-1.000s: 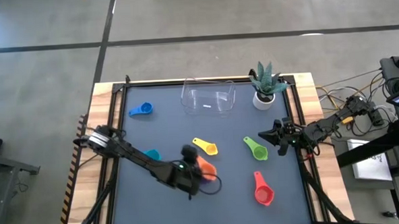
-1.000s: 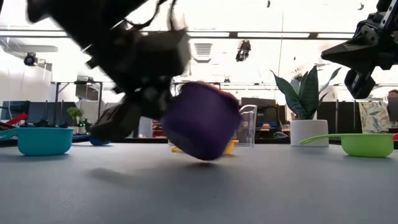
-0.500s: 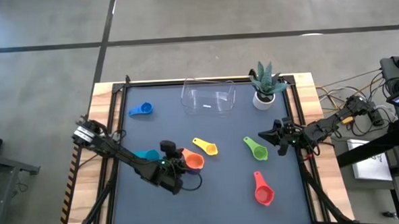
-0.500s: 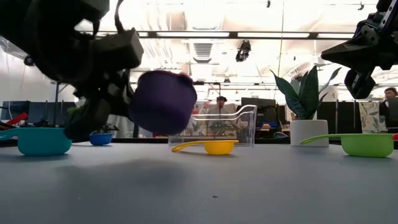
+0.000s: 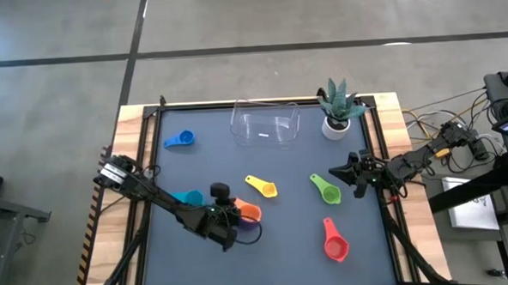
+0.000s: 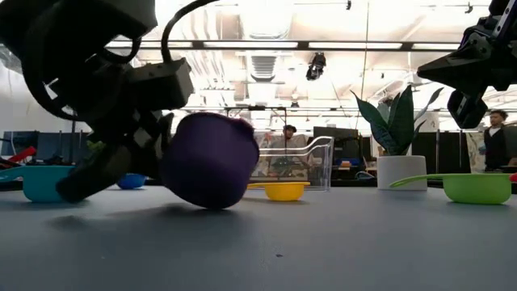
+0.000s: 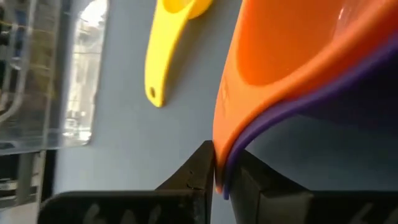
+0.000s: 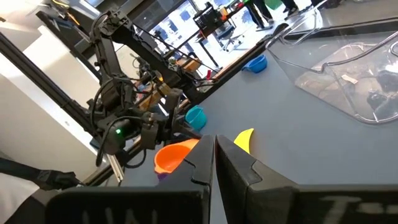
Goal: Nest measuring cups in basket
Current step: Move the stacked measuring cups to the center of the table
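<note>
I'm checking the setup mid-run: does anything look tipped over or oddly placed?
The orange cup sits nested inside the purple cup, and the left gripper pinches both handles together, holding the pair tilted on its side. Everything else rests normally.

Bright, even light from ceiling strips (image 6: 242, 46) at twelve o'clock in the low view; the near purple cup (image 6: 210, 160) is soft, casting a faint shadow.

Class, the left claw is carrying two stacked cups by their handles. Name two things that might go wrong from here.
1. The left claw pinches only the handles of the orange cup and the purple cup it's nested in; the pair might slip or separate.
2. The load hangs low over the table, with the teal cup close by, so a careless swing might knock it.
</note>
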